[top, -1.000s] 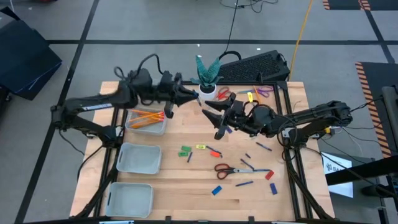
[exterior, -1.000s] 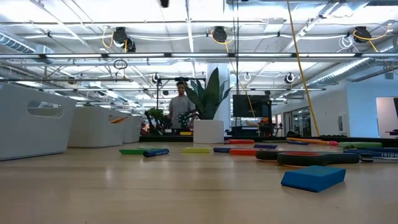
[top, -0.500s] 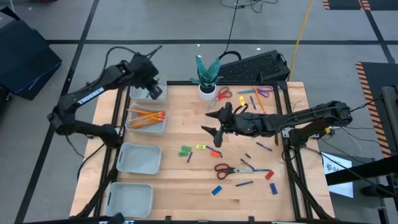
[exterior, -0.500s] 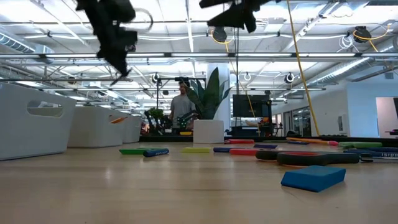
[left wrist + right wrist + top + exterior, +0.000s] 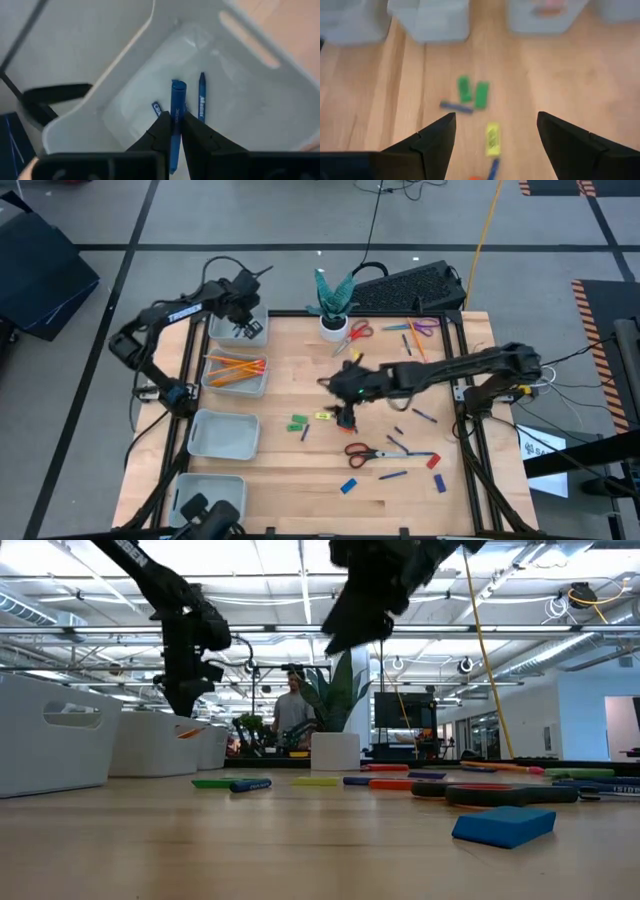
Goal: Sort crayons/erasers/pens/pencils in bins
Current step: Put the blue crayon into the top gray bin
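My left gripper [image 5: 246,330] hangs in the far-left bin [image 5: 228,332], shut on a blue crayon [image 5: 176,102]. A second blue stick [image 5: 202,97] lies flat on that bin's floor [image 5: 235,100]. My right gripper [image 5: 492,145] stands partly open above the table's middle [image 5: 345,412]. Below it two green erasers [image 5: 472,92], a yellow eraser [image 5: 492,134] and a blue pen [image 5: 456,106] lie flat on the wood. Orange pencils [image 5: 236,367] lie in the second bin [image 5: 236,383]. My left gripper pinches the blue crayon about mid-length [image 5: 175,120] between its two fingers. It comes from above, pointing down into the bin. The crayon runs along the fingers, its flat end [image 5: 178,85] toward the bin floor. Whether that end touches the floor I cannot tell.
Two more bins [image 5: 224,435] [image 5: 210,500] line the left edge. Red-handled scissors [image 5: 362,450], loose pens and blue and red erasers [image 5: 348,486] [image 5: 433,462] lie toward the near right. A white plant pot [image 5: 333,328], more scissors [image 5: 358,332] and a keyboard [image 5: 410,285] stand at the far edge.
My left gripper has swung from beside the plant pot toward the table's left edge and gone down into the far-left bin. My right gripper has moved toward the near edge and down, toward the erasers.
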### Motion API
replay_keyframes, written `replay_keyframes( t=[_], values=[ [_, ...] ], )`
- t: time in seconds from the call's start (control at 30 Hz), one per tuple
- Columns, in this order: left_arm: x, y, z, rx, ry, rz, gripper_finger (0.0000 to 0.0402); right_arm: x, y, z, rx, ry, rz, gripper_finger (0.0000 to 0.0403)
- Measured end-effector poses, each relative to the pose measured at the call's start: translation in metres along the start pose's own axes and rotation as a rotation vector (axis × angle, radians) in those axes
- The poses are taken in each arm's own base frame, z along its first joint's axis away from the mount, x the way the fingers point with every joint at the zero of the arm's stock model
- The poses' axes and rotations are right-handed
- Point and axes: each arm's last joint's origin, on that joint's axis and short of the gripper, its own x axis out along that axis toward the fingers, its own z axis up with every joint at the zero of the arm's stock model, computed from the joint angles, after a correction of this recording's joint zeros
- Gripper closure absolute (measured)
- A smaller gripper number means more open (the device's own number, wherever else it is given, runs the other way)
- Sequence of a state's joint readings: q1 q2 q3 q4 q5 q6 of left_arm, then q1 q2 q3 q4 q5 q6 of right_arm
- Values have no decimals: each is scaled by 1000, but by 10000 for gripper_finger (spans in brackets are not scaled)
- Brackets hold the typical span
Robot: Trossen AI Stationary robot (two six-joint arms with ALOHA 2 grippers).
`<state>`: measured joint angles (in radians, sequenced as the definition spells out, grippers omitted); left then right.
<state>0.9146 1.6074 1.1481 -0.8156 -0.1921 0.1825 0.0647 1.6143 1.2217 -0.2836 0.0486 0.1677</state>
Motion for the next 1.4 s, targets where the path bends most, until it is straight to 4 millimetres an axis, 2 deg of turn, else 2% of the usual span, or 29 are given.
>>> replay_keyframes(
  t=[0.13,0.27,0.43,0.57,0.67,0.77,1.1,1.27,1.4],
  values=[
    [12,0,1,-29,41,-10,358,15,-2,-10,4,85,6,133],
    [16,-1,1,-51,52,-18,337,36,-4,-28,12,218,-43,133],
    [15,-2,-3,-54,84,-36,268,63,2,-47,77,309,-68,133],
    [4,-2,-12,-45,134,-61,202,78,3,-60,116,358,-113,134],
    [-17,-3,-19,-81,110,-111,173,86,6,-67,110,375,-137,146],
    [-47,-8,-24,-119,-3,-190,164,92,9,-72,41,384,-163,173],
    [-144,-42,-56,-66,-413,-362,196,102,13,-84,-28,401,-181,315],
    [-175,-60,-65,14,-602,-445,209,102,9,-93,-42,435,-191,379],
    [-189,-76,-66,85,-699,-510,210,99,7,-90,-73,422,-194,390]
  ],
)
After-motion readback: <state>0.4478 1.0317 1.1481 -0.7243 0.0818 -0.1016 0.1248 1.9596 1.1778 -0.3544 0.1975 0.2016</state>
